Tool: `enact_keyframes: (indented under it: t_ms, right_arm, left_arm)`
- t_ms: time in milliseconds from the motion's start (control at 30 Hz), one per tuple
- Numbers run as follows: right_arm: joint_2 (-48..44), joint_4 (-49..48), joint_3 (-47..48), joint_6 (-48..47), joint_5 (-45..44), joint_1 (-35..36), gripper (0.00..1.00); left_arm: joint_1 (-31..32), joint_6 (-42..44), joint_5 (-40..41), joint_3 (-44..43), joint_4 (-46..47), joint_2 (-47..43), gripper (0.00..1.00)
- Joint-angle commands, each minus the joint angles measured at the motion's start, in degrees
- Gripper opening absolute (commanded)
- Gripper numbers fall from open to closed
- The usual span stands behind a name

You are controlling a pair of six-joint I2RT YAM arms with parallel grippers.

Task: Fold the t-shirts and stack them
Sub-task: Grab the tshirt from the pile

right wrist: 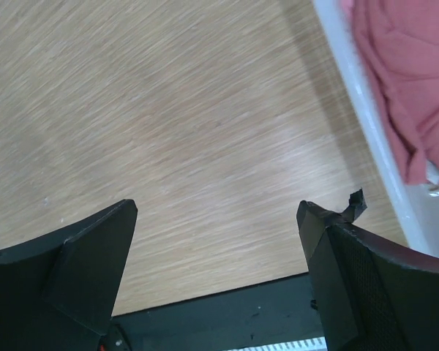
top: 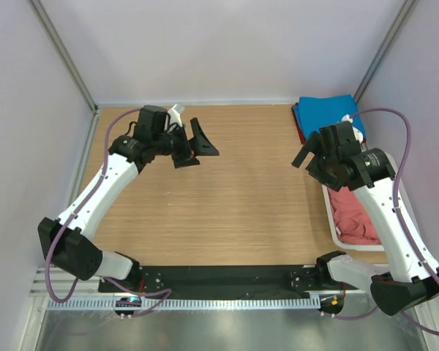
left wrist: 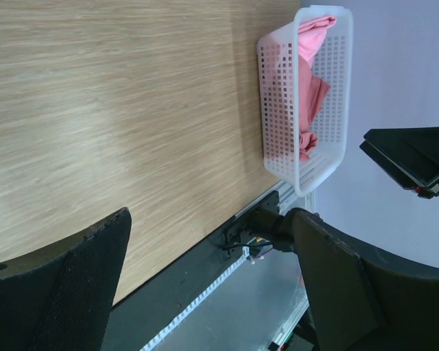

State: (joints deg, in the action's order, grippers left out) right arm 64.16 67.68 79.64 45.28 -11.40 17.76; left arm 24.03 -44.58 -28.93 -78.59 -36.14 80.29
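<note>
Both arms hung above a bare stretch of the table (top: 234,205), a pale wood-grain board with fine straight streaks running across it. The left gripper (top: 196,146) was raised over the left half of the board, its two flat black fingers spread wide with nothing between them. From the left wrist those fingers (left wrist: 66,292) looked like broad wedges with a finely dimpled, rubbery face. The right gripper (top: 316,162) hovered near the right edge, also spread wide and empty; its fingers (right wrist: 80,263) were matte black, angular plates.

The t-shirts lay in two places. A blue shirt (top: 325,110) sat folded into a flat, roughly square pad in the far right corner of the table, with the thin edge of a dark red shirt (top: 298,126) showing under its left side. The rest were in the white basket (top: 329,212) along the right edge, just beside the right arm. The basket was a rectangular tub of rigid plastic, its walls (left wrist: 285,110) pierced by a regular grid of small square holes and topped by a smooth rounded rim. Inside it a salmon-red shirt (right wrist: 402,80) lay crumpled in soft, loose folds, and a brighter pink cloth (left wrist: 318,29) bunched at one end, rising to the rim.

A black rail (top: 227,278) ran along the near edge between the arm bases.
</note>
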Motion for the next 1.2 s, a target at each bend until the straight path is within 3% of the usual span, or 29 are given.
enact_keyframes:
  t_ms: [0,167,267,367,533,667,767,933,1033,1067,1133,1167]
  right_arm:
    - [0.70,5.76,4.82,1.66,-10.11,-0.27,1.00]
    - [8.60,14.58,9.05,-1.41,-23.92,-3.76,1.00]
    - [11.51,12.49,6.51,-6.42,-21.14,-15.44,0.99]
    - [12.12,3.63,1.15,-9.33,-14.81,-25.37,0.94]
    - [17.83,0.53,-6.06,-8.98,-18.48,-30.14,0.84]
    - [18.28,-8.13,-13.44,-8.36,-14.72,-35.59,0.72]
    - [20.21,-13.61,-18.19,-7.76,-10.06,-39.63,0.70]
    - [25.13,-16.61,-22.06,-6.87,-9.61,-42.89,0.67]
    - [25.22,-20.82,-23.82,-7.04,-8.21,-43.77,0.51]
    - [24.96,-22.23,-23.74,-7.31,-7.85,-44.04,0.35]
    - [24.78,-22.50,-22.16,-8.35,-8.90,-44.04,0.19]
    - [24.26,-21.11,-21.02,-8.71,-9.86,-44.04,0.01]
  left_arm:
    - [0.31,0.02,-3.15,-0.96,2.48,-0.49,0.92]
    - [0.84,0.02,-3.42,-1.66,2.57,-0.57,0.91]
    - [1.10,-0.16,-3.24,-2.36,2.65,-0.14,0.91]
    - [1.45,-0.86,-3.50,-2.45,2.83,0.48,0.91]
    - [1.90,-1.30,-3.86,-1.75,3.97,0.66,0.90]
    - [1.98,-1.65,-3.77,-1.66,3.01,0.65,0.90]
    - [2.77,-0.95,-3.68,-1.57,1.34,1.36,0.88]
    - [4.36,-0.33,-2.80,-1.57,-0.16,2.68,0.87]
    - [4.27,-0.25,-2.63,-2.44,-0.42,3.64,0.87]
    - [4.27,-0.25,-2.54,-2.80,-0.51,3.99,0.87]
    - [4.27,-0.42,-2.45,-3.41,-0.51,4.43,0.87]
    - [4.27,-0.34,-2.01,-3.94,-0.51,4.44,0.87]
